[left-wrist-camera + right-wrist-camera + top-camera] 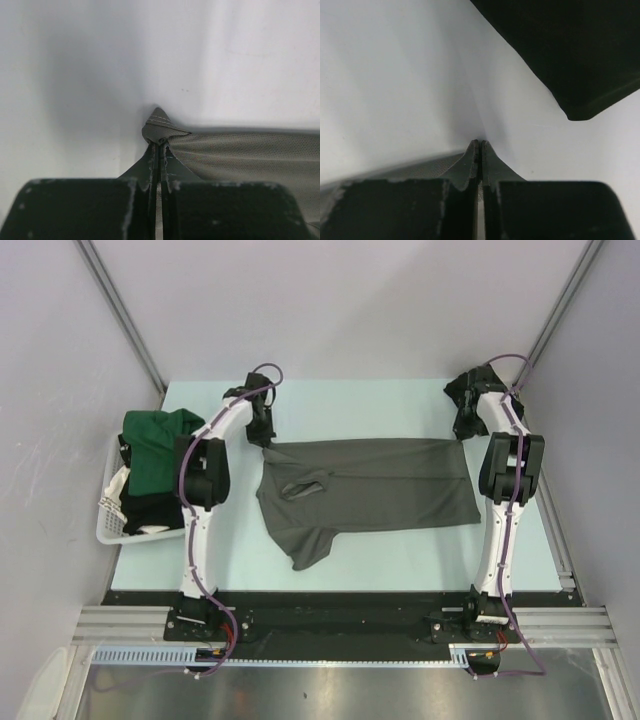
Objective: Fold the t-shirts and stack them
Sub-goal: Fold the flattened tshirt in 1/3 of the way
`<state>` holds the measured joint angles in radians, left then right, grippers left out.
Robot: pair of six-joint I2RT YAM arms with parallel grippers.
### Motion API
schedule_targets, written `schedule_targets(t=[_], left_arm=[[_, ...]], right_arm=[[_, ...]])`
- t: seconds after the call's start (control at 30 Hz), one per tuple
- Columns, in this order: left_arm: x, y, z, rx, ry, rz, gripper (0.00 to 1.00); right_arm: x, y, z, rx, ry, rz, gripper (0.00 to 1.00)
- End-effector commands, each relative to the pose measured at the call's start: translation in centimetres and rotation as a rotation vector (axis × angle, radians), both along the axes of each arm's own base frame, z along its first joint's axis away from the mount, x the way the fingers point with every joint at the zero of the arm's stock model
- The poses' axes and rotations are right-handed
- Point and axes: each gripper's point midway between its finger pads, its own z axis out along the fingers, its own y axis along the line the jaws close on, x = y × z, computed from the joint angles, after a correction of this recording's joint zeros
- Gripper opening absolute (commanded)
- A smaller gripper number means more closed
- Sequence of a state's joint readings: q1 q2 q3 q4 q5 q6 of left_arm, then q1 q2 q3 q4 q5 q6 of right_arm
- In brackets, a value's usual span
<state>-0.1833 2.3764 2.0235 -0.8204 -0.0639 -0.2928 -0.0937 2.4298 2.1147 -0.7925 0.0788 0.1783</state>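
**Two pincers clenched on the far corners of a spread grey shirt**

One charcoal grey t-shirt (390, 485) lies spread flat in the middle of the desk (400, 560), its long axis running left to right. Its neck opening (297, 488) sits toward the left end, so the collar points left and the straight hem edge faces right. One sleeve (310, 545) juts out toward the near edge of the desk from the left part of the shirt.

At the far left corner of the cloth, the left pincer (262, 432) is clamped tight. Its wrist view shows a small stitched corner (159, 127) of grey fabric sticking up past the closed fingertips, with the rest of the cloth running off to the right. At the far right corner, the right pincer (463, 428) is also clenched. In its wrist view the fingers (470, 162) meet with no gap and grey mesh cloth runs right up to them from the left, so it grips that corner of the same shirt.

Well apart from it, a white slatted basket (108, 525) stands at the left edge of the desk, beside the left arm. A dark green t-shirt (155, 445) is heaped in it and spills over its far rim. Nearer the camera, a black t-shirt (150, 508) lies bunched in the same basket.
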Motion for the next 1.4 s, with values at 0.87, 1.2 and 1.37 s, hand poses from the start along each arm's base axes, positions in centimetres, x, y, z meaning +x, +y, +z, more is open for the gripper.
schedule_targets(t=[0.87,1.2,1.37], left_arm=[[-2.5,2.0,16.7,0.028,-0.357,-0.082,0.34],[-17.0,-2.2,16.1,-0.164,-0.348,-0.166,0.44],[-24.1,-4.8,15.2,-0.276,-0.320,-0.203,0.44]], right_arm=[[-1.2,-1.1,13.9,-0.240,-0.226,-0.047,1.00],[-11.2,1.8,17.9,-0.313,-0.235,-0.104,1.00],[-16.1,1.9,20.1,-0.384,-0.227,-0.120,1.00]])
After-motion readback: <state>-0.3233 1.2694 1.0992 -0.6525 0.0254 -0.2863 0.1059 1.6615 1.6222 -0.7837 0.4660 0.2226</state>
